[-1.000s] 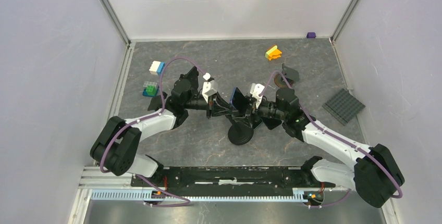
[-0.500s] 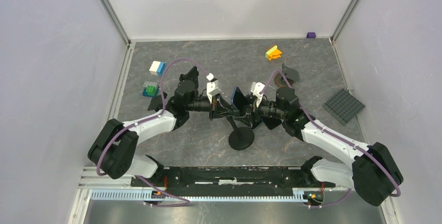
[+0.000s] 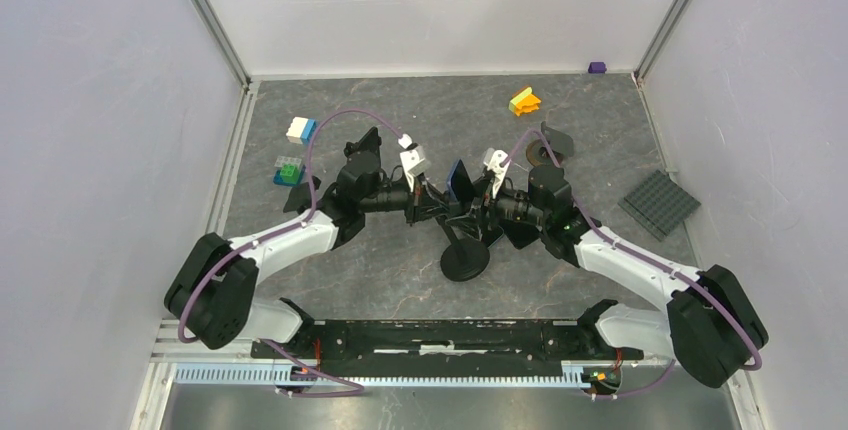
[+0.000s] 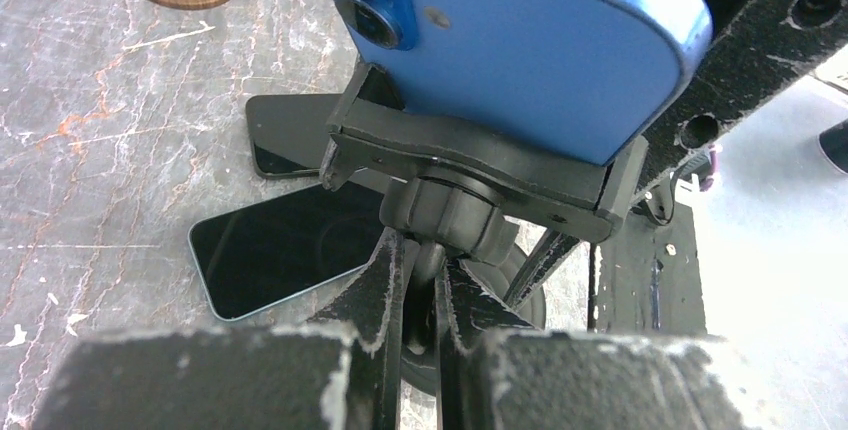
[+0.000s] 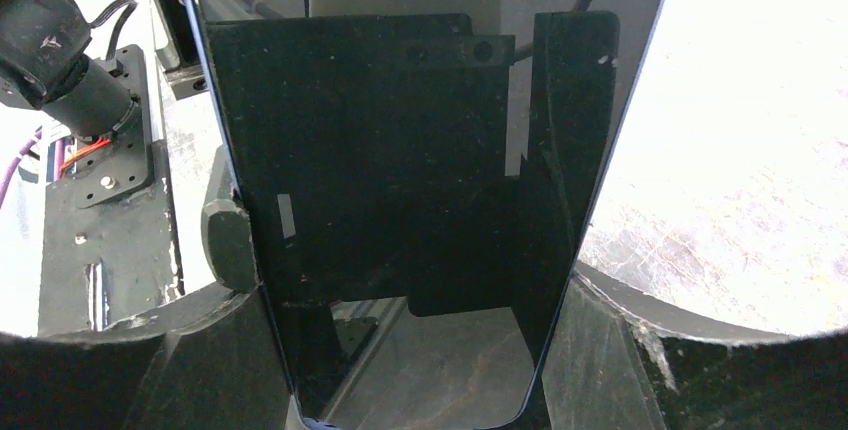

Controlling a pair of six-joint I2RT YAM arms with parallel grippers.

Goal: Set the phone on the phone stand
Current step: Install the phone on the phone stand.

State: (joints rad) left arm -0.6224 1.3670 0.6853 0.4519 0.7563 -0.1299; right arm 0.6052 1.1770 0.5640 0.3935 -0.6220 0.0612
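- Looks like a robotics lab test cell, definitely not anyone's home.
- Plain pale wall panels [image 3: 100, 150] box the bench in, held by bare aluminium frame posts [image 3: 207, 18].
- White-and-black robot arms [image 3: 290, 238] trailing purple cables [image 3: 340, 114] are bolted to a black metal base rail [image 3: 440, 335].
- The grey marbled tabletop [image 3: 400, 270] has loose coloured toy bricks [image 3: 300, 130] on it.
- A white slotted cable duct [image 3: 370, 374] runs along the near edge.

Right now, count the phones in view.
3: blue phone at the stand; dark phone flat on the table; second dark phone beyond it, partly hidden. More may be hidden.
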